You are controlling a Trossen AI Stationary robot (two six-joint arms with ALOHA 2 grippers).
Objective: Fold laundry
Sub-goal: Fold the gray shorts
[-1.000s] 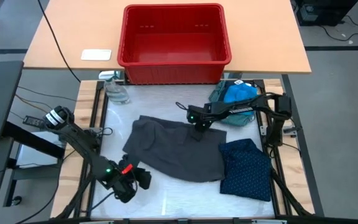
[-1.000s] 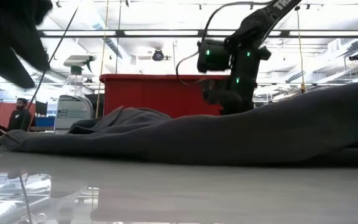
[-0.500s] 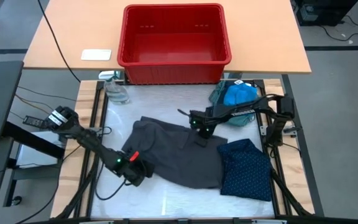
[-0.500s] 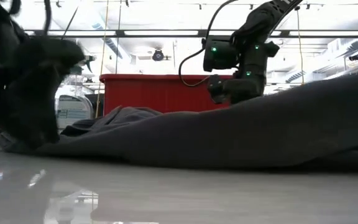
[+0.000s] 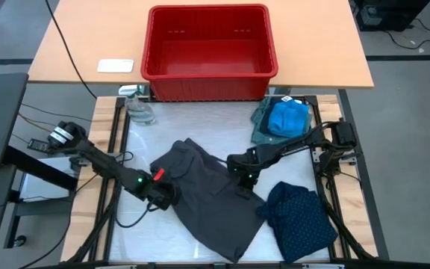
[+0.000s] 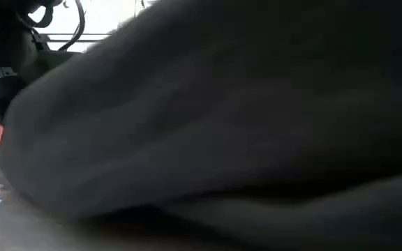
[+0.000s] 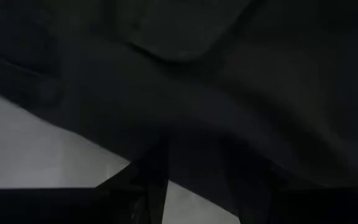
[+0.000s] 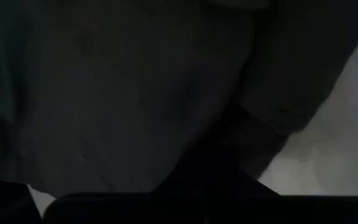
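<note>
Charcoal-grey garment [image 5: 215, 196]: dragged nearer, away from red bin [image 5: 210, 42], now skewed. Left gripper [image 5: 163, 196] and right gripper [image 5: 243, 179] at opposite edges; left jaws part open, right jaws shut. Unfolded.

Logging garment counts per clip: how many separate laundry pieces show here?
4: charcoal-grey garment mid-table between both grippers, navy dotted piece at its right, bright blue piece atop grey-green shirt far right. More may be hidden.

You have four garments on the table: one large charcoal-grey garment [image 5: 215, 198]; one navy dotted piece [image 5: 298, 219]; one bright blue small garment [image 5: 287, 116]; one grey-green shirt [image 5: 262, 128] under it; you also have one red plastic bin [image 5: 209, 52], one spray bottle [image 5: 136, 104], one white card [image 5: 116, 66]; two grippers, the left gripper [image 5: 163, 196] and the right gripper [image 5: 246, 175].
</note>
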